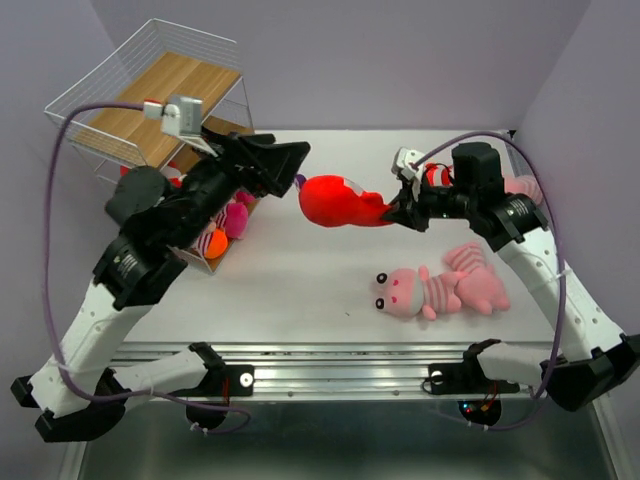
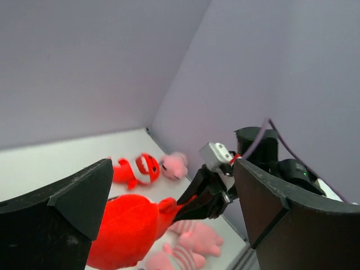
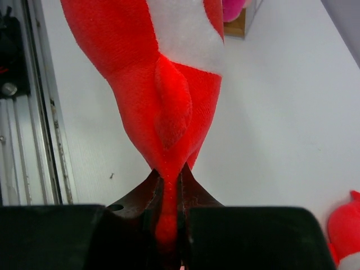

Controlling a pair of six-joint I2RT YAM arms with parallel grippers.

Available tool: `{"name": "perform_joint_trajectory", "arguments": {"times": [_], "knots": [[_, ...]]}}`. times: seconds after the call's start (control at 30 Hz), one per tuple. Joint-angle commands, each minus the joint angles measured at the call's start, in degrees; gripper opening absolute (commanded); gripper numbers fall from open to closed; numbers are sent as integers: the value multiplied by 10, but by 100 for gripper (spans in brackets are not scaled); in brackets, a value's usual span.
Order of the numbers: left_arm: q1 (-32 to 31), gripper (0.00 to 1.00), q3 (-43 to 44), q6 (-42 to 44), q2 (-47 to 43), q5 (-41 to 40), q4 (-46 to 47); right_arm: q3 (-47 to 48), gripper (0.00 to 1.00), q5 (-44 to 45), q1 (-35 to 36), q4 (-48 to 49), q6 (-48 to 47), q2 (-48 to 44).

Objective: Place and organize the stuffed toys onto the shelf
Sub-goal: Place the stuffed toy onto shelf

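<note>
The shelf [image 1: 160, 90] stands in the upper left of the top view. Only its top wooden board shows whole, because the left arm [image 1: 170, 240] lies across the lower tiers. Bits of plush peek out beneath that arm: a magenta one [image 1: 237, 215], an orange-striped one [image 1: 212, 240] and a scrap of red [image 1: 176, 181]. They are too covered to count.

At mid-frame is one big red plush [image 1: 335, 200], its thin tail clenched tight in the right gripper [image 1: 400, 212]. It hangs above the white table [image 1: 300, 330]. In the right wrist view its body is cut off at the top edge.

The left gripper [image 1: 288, 160] sits just left of it, fingers spread wide and grasping nothing.

The left wrist view shows a small red toy [image 2: 142, 167] and a pale pink toy [image 2: 174, 165] touching in the far corner. In the top view the right arm [image 1: 520, 230] half hides both.

At lower right lies a pink striped plush [image 1: 420, 292]. The striped shape [image 1: 468, 262] behind it may be a second toy. That makes two red toys and two or three pink ones off the shelf.
</note>
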Motion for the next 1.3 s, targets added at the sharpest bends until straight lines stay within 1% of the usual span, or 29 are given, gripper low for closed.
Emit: {"name": "perform_joint_trajectory", "arguments": {"times": [0.0,0.03,0.07,0.1,0.13,0.17,0.2,0.23,0.27,0.33,0.37,0.43,0.6,0.77,0.8,0.93,1.03,1.17,1.27], "knots": [[-1,99,84,187,-15,35,-21,90,1,-83,4,20,73,73],[-1,99,108,223,-19,41,-33,104,1,-105,4,39,113,91],[-1,99,119,234,-19,46,-59,138,1,-116,4,47,131,131],[-1,99,142,242,-20,43,-73,159,1,-122,9,56,153,151],[-1,99,153,255,-20,32,-87,180,1,-127,9,76,194,170],[-1,99,161,258,-21,29,-98,222,1,-125,14,85,211,190],[-1,99,167,263,-24,29,-111,242,1,-122,23,94,227,224],[-1,99,166,267,-33,29,-112,261,1,-110,23,113,255,241],[-1,99,159,272,-40,29,-110,296,0,-102,33,119,267,257],[-1,99,151,272,-57,29,-104,327,0,-85,47,134,284,288],[-1,99,150,272,-62,8,-103,340,0,-67,60,138,297,316],[-1,99,150,282,-70,0,-108,368,1,-38,75,148,316,343],[-1,99,140,285,-83,-8,-106,405,0,2,116,178,335,404],[-1,99,123,278,-95,-7,-95,456,0,17,128,193,355,446],[-1,99,118,261,-98,-6,-91,462,0,18,128,195,357,454],[-1,99,101,250,-106,-1,-74,489,0,34,140,201,369,491],[-1,99,95,246,-108,-3,-74,516,1,60,146,201,366,511],[-1,99,86,243,-114,-6,-69,548,0,115,184,204,347,544],[-1,99,80,240,-120,-8,-65,573,1,147,198,212,346,566]]}}
